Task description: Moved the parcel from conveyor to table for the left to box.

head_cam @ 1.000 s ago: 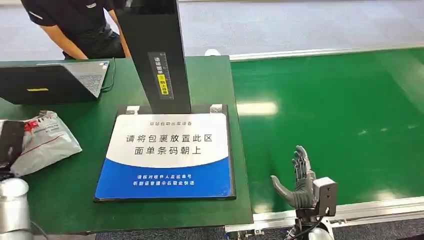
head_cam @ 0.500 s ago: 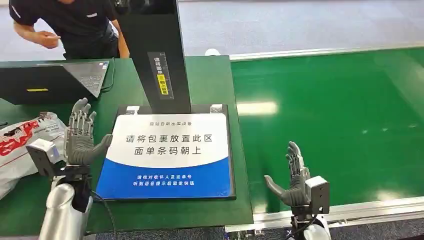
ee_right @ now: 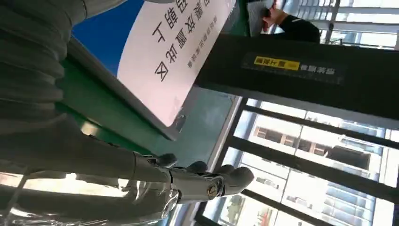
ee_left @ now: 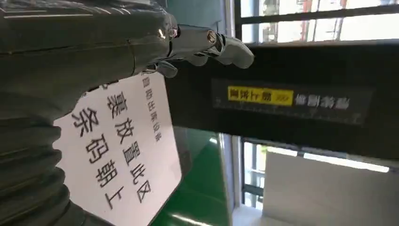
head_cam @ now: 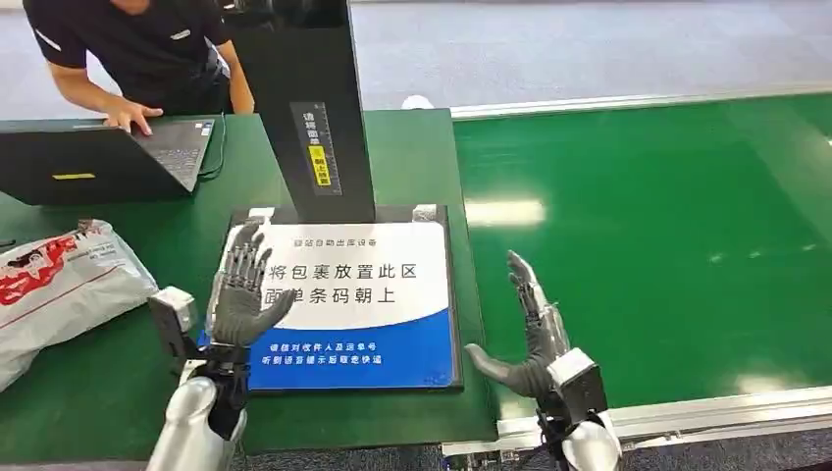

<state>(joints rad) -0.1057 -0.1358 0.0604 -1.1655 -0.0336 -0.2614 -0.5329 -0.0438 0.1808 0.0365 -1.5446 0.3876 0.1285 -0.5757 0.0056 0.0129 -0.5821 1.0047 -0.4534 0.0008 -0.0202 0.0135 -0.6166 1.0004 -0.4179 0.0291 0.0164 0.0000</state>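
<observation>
- Left hand: empty, fingers spread and pointing up, palm turned toward the centre. It hovers over the 9 o'clock edge of the scan plate. Half a second ago it stood further toward 9 o'clock, just beside the parcel; a second ago it was partly out of frame at 9 o'clock. So it has swung inward, away from the parcel.
- Right hand: also empty, fingers apart, thumb stuck out toward the plate. It sits at about 5 o'clock, over the seam between table and conveyor belt, and has come up and in from its lower spot on the belt.
- Scan plate: white and blue placard with printed characters, lying flat at centre; nothing rests on it.
- Parcel: grey poly mailer with red print, flat on the table at 9 o'clock, close beside the left wrist, well apart from the right hand. Already off the conveyor.
- Black scanner column: upright at 12 o'clock behind the plate, yellow label on its face.
- Laptop at 10 o'clock; a person leans over it, one hand on the keys.
- Reading: transfer looks done and the left hand has let go. With both hands squared up either side of the plate, my guess is a reset pose, waiting for the next item.
</observation>
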